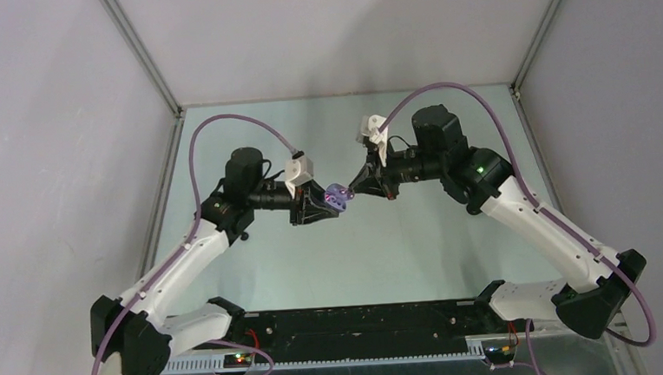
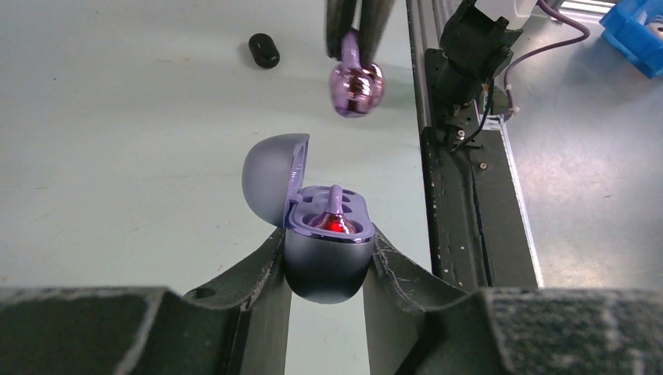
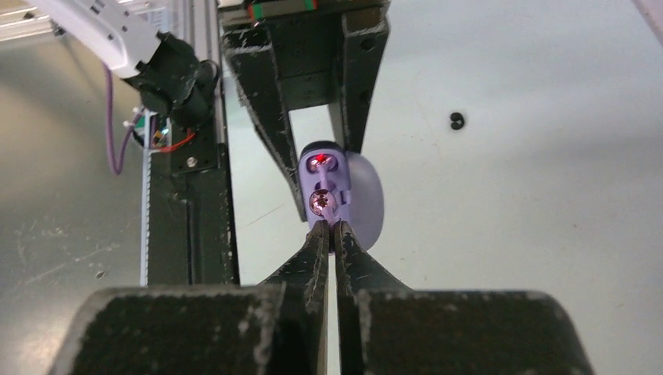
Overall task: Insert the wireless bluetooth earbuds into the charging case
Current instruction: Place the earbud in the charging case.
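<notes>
Left wrist view, centre: the left gripper [image 2: 327,234] is clamped on the dark-bottomed, pale purple oval plastic charging case [image 2: 327,273], one finger pressing each side. The case's domed lid [image 2: 270,176] stands hinged open towards the left of the frame. A red light [image 2: 337,226] glows in the exposed purple tray. Whether a bud sits there cannot be told.

Top centre of the same view: the right gripper [image 2: 353,35] reaches down with its fingers pinched together on the stem of a glossy pale purple earbud [image 2: 357,87]. The bud hangs above the open tray and apart from it.

In the top external view the two grippers meet tip to tip above the middle of the counter.

Upper left of the left wrist view: a small black rounded cylinder [image 2: 264,51] lies alone on the pale green counter [image 2: 117,156], well apart from the case. A black mounting rail [image 2: 461,211] runs down the right side, and a blue bin [image 2: 633,31] fills the upper right corner.
</notes>
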Controlling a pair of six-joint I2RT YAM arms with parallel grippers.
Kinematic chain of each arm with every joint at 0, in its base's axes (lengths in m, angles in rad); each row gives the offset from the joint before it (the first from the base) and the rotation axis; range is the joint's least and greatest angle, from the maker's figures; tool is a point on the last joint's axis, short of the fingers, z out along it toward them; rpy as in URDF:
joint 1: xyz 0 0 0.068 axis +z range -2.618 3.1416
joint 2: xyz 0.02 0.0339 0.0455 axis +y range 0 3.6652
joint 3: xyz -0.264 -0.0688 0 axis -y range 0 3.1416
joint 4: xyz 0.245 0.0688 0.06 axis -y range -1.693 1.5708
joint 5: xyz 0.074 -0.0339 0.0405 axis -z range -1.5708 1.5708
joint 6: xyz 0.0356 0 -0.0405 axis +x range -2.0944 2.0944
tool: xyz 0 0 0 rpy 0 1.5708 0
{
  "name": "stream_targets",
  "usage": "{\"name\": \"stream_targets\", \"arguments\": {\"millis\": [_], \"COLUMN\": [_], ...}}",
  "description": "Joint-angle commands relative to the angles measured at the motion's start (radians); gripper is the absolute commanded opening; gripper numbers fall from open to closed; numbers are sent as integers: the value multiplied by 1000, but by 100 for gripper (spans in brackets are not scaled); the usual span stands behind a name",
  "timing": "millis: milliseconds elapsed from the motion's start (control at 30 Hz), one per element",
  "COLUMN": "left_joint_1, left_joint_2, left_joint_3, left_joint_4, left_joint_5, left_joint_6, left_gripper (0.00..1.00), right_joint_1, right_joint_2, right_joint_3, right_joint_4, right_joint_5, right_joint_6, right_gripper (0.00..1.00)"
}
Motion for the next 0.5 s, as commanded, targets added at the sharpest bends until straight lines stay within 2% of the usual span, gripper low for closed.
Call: {"name": "stream_targets", "arguments": {"millis": [0, 100, 200, 333, 367, 467], "left_joint_1": [-6, -4, -5, -4, -5, -4], "left_joint_2": [-30, -22, -1, -3, -6, -12], "left_joint_3": [78, 129, 161, 109, 81, 31], "left_joint_4": [-82, -129, -103, 97, 190, 327], "left_joint_5": [-47, -96, -138, -185, -219, -304], "left_joint_6": [131, 182, 148, -61, -87, -184], "left_gripper": [0, 0, 0, 0, 0, 0], "right_joint_1": [5, 5, 0, -25, -31, -66], "right_joint_2": [-45, -55, -59, -78, -86, -100], "right_joint_3": [66, 106, 142, 155, 156, 162], "right_joint_4": [-87, -146, -178, -192, -189, -176], "right_joint_5": [-109, -147, -140, -144, -147, -134], "right_joint_6": [-64, -86, -105, -109, -106, -85], "right_gripper": [4, 4, 4, 4, 4, 4]}}
